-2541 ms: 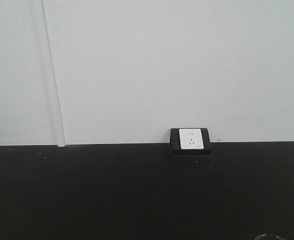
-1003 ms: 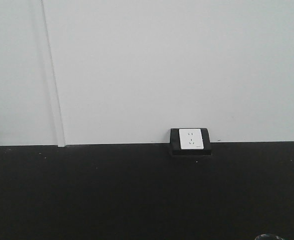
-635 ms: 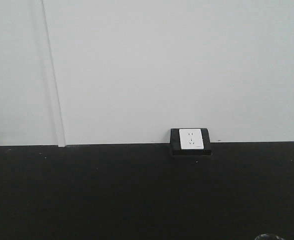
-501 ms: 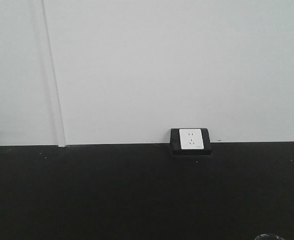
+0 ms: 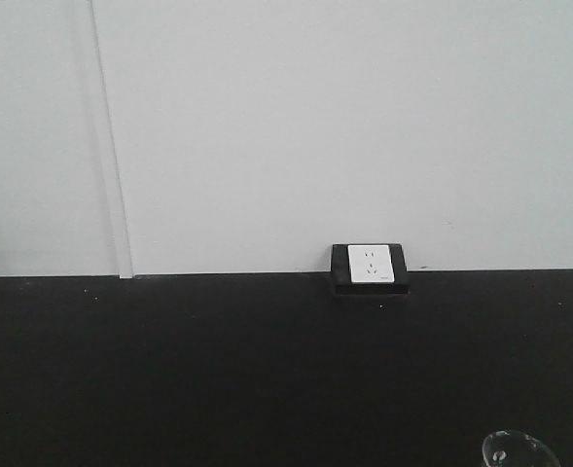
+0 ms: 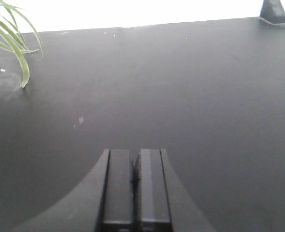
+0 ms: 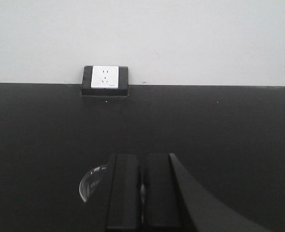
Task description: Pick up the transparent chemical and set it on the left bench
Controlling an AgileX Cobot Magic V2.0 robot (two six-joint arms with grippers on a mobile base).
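The wall [image 5: 315, 126] is a pale grey-white and has no pattern. The bench top [image 5: 218, 370] below it is black all over, with a few tiny pale specks. The socket [image 5: 368, 265] has a white face with small dark holes, set in a black frame. The beaker [image 7: 91, 186] is clear and has no colour, so the black bench shows through it, and it has little white shiny spots. The plant [image 6: 11, 43] has long, thin green leaves. The left gripper [image 6: 135, 159] is black with a soft grey shine. The right gripper [image 7: 142, 162] is black too.
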